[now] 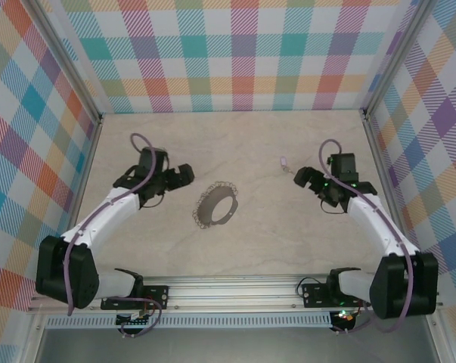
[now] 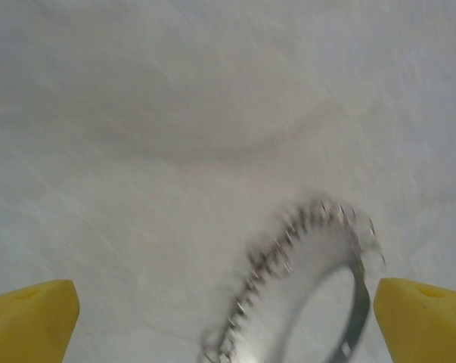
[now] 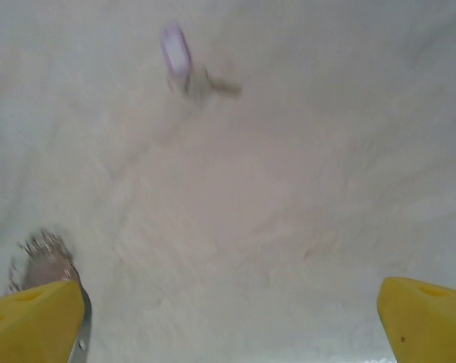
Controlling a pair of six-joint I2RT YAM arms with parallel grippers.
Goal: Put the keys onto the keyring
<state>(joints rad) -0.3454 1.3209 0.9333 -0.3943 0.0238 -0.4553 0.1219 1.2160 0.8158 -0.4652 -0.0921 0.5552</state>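
Left gripper (image 1: pixel 182 177), spread, faces the keyring (image 1: pixel 216 204) at its 4 o'clock. Right gripper (image 1: pixel 302 178), spread, faces the key (image 1: pixel 285 162) at its 11 o'clock, probably positioned for pickup.

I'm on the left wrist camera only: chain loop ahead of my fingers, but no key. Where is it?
Observer: The key lies on the table, right of the keyring and apart from it, just ahead of the right gripper.
Operator: Is that gripper holding it?
Observer: No. The right wrist view shows its jaws open and the key lying untouched ahead.
Operator: And my gripper, from above?
Observer: The left gripper sits left of the keyring, with a gap between.
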